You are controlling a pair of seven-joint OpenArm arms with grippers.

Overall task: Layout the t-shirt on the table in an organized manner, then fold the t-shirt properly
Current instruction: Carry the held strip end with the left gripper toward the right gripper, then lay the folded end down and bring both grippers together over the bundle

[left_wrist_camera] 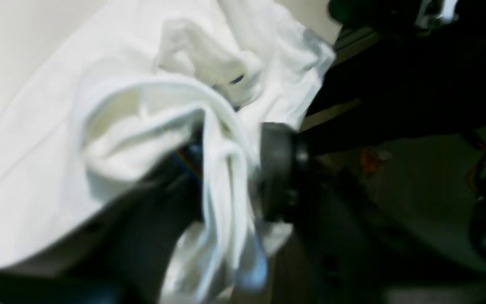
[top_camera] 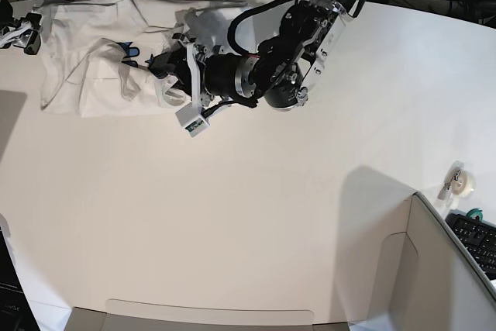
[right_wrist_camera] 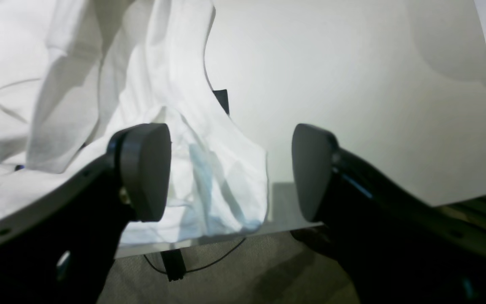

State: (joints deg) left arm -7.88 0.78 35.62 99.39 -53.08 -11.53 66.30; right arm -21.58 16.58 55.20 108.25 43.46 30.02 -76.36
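Observation:
The white t-shirt [top_camera: 93, 67] lies crumpled at the far left of the table [top_camera: 248, 215]. A bit of blue print shows among its folds. My left gripper [top_camera: 157, 75] reaches into the shirt's right side. In the left wrist view its jaws stand apart, open, with a hanging fold of the t-shirt [left_wrist_camera: 222, 181] between the dark pads [left_wrist_camera: 276, 169]. My right gripper [right_wrist_camera: 228, 173] is wide open at the table's edge, and a corner of the t-shirt [right_wrist_camera: 217, 185] lies loose between its fingers. In the base view this right gripper [top_camera: 22, 35] sits at the shirt's left edge.
A grey box-like bin [top_camera: 434, 269] stands at the front right, with a tape roll [top_camera: 463, 184] and a keyboard [top_camera: 477, 239] beside it. Below the table's edge [right_wrist_camera: 293, 226] is grey floor with a black cable [right_wrist_camera: 209, 264].

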